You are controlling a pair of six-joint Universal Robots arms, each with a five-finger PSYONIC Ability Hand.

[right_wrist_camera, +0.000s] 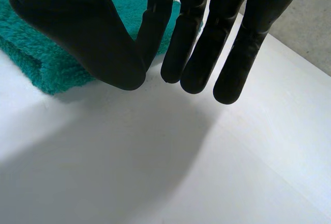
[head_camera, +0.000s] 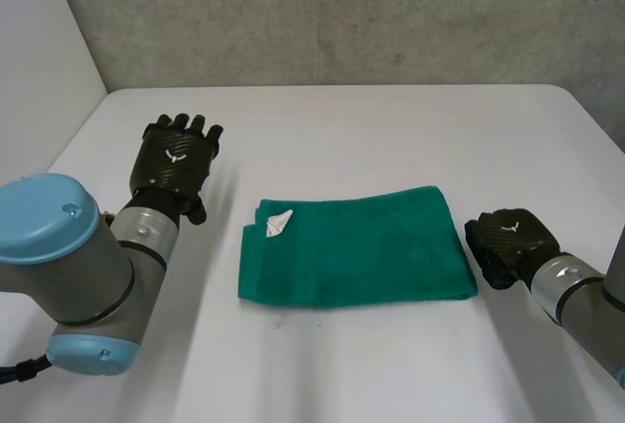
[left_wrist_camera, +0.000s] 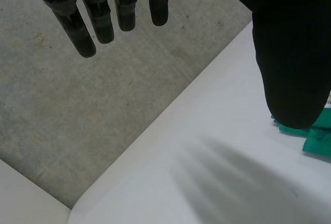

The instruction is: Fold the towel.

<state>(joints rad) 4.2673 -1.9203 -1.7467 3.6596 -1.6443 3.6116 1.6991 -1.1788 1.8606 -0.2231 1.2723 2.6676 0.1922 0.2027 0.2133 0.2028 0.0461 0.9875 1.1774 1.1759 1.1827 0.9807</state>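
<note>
The green towel [head_camera: 356, 247] lay flat near the middle of the white counter [head_camera: 391, 130], already folded into a wide rectangle with doubled layers showing along its edges. A small white tag [head_camera: 276, 223] sat on its top surface, close to the far corner on the robot's left side.

The right robot hand [head_camera: 510, 242] was low over the counter just beside the towel's right edge, near the front corner. In the right wrist view its fingers were straight and held side by side, the thumb angled in towards them, and nothing was between them; the hand was open and gripped nothing. The thick folded edge of the towel lay just behind the thumb there, and I could not tell whether the two touched.

The left robot hand [head_camera: 176, 159] was raised above the counter to the left of the towel and apart from it, back upward. In the left wrist view its fingers hung straight and spread, empty, with the thumb off to one side, so this hand was open too. One towel corner showed past the thumb tip.

A grey concrete wall [head_camera: 342, 13] stood behind the counter.
</note>
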